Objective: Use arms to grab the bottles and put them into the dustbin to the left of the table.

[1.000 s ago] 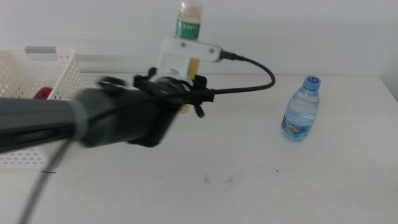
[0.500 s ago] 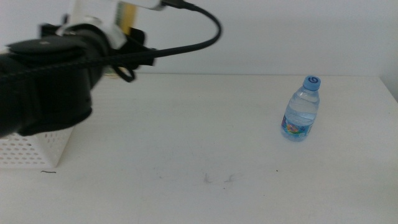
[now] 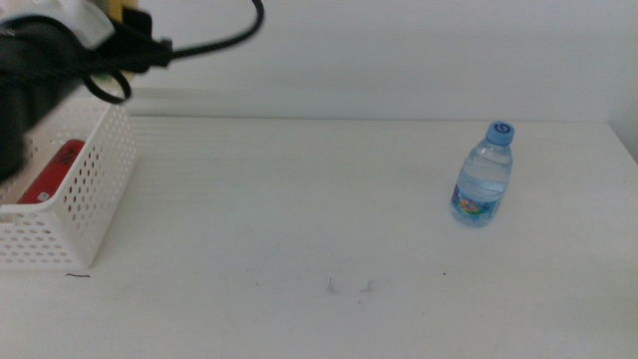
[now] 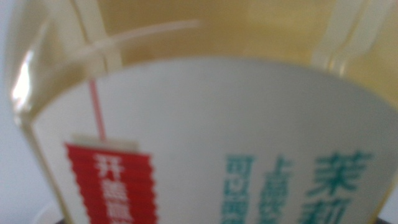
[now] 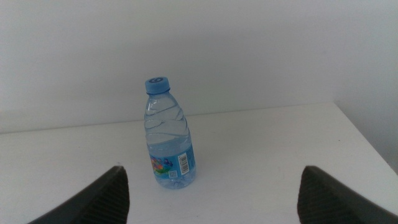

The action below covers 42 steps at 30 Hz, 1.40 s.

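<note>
Left claw (image 3: pixel 120 15) seen clamped on tea bottle (image 4: pixel 205 124) above basket (image 3: pixel 95 189) | right claw (image 5: pixel 211 186) spread wide, idle facing water bottle (image 3: pixel 483 175) on counter (image 3: pixel 299 219) | risk: off-centre release, bottle deflected by rim, 1 can (image 3: pixel 55 172) struck.

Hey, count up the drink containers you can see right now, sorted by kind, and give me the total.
Clear plastic water bottle with blue cap, standing on the white table: 1
Yellow tea bottle, filling the left wrist view: 1
Red cola can, lying in the white perforated basket: 1
Total: 3
</note>
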### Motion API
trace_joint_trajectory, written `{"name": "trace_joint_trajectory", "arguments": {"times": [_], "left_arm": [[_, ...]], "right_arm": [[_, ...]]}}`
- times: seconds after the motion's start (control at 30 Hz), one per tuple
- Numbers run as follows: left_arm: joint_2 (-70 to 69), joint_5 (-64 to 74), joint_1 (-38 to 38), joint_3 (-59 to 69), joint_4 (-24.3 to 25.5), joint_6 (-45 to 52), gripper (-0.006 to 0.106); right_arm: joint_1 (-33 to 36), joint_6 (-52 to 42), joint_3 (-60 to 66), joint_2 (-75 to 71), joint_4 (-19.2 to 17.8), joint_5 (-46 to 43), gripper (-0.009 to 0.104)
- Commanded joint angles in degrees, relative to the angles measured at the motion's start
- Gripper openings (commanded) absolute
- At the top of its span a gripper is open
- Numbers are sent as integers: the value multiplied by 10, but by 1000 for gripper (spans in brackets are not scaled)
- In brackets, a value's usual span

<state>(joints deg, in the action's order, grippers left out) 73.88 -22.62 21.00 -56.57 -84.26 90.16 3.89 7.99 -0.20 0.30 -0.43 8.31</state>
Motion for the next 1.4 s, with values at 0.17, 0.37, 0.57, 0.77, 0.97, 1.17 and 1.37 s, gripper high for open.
{"name": "trace_joint_trajectory", "arguments": {"times": [0.17, 0.37, 0.57, 0.77, 0.97, 1.17, 1.37], "left_arm": [[-10, 283, -196, -33, 503, -550, -2], [42, 449, -316, -128, 657, -707, -2], [129, 611, -353, -250, 658, -694, -2], [201, 717, -357, -294, 688, -692, -2], [253, 789, -358, -294, 714, -692, -2], [281, 814, -358, -294, 772, -708, -2], [306, 822, -358, -293, 793, -705, 5]], "right_arm": [[-4, -3, 2, -3, -7, -6, 91], [-4, -3, 2, -3, -7, -6, 91], [-4, -3, 2, -3, -7, -6, 91], [-4, -3, 2, -3, -7, -6, 91], [-4, -3, 2, -3, -7, -6, 91], [-4, -3, 2, -3, -7, -6, 91], [-4, -3, 2, -3, -7, -6, 91]]}}
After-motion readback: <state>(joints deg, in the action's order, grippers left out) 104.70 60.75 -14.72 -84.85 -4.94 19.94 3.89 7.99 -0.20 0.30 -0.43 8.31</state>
